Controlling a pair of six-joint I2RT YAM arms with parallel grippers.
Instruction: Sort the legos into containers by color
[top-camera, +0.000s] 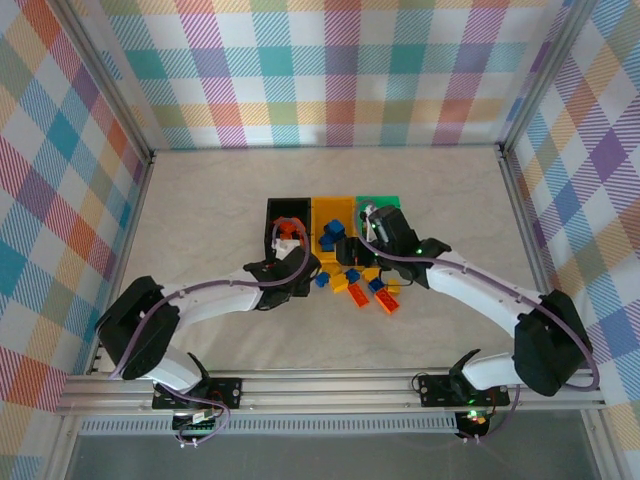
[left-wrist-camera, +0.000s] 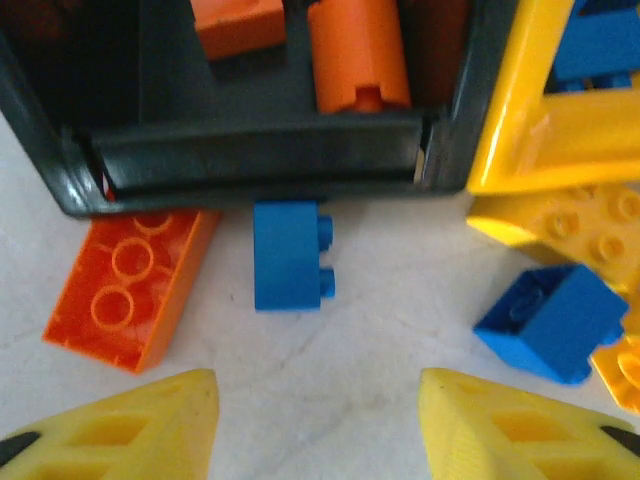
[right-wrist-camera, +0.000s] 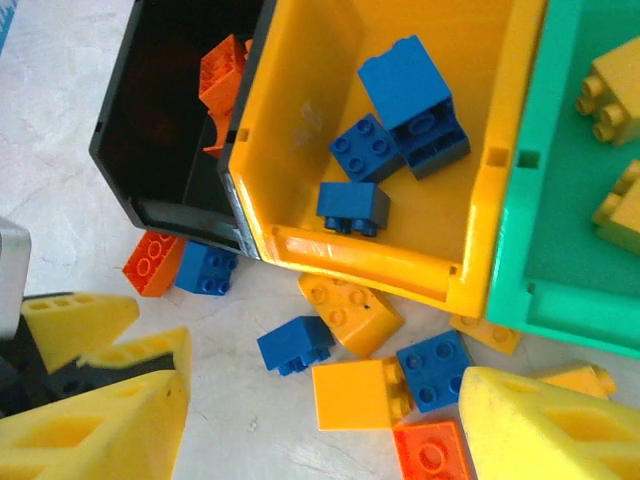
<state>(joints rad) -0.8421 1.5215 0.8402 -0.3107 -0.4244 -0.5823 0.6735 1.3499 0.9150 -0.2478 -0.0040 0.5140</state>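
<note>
Top external view: looking down on a pale table (top-camera: 200, 220) carrying three small open-top plastic bins joined in a row: black bin (top-camera: 270, 225), yellow-orange bin (top-camera: 335, 207), green bin (top-camera: 378, 200). Just nearer than the bins, a scatter of small studded plastic bricks (top-camera: 362, 287) in blue, yellow and orange-red. Left gripper (top-camera: 290, 258) at the black bin's near end, right gripper (top-camera: 372, 225) over the green bin's near end.

Left wrist view: left gripper (left-wrist-camera: 318, 400) parted, yellow fingers (left-wrist-camera: 150, 425) clasping nothing, low over bare table. Ahead, a blue brick (left-wrist-camera: 288, 255) on its side, just beside the black bin's near wall (left-wrist-camera: 250, 160); left of it, an orange-red brick (left-wrist-camera: 130, 290) lying skewed against that wall.

Right wrist view: right gripper (right-wrist-camera: 325, 390) wide and empty above loose bricks by the bins. Blue bricks (right-wrist-camera: 410, 90) inside the yellow-orange bin (right-wrist-camera: 300, 60), yellow bricks (right-wrist-camera: 610, 80) inside the green bin (right-wrist-camera: 520, 230), orange-red bricks (right-wrist-camera: 222, 75) inside the black bin (right-wrist-camera: 150, 120).
</note>
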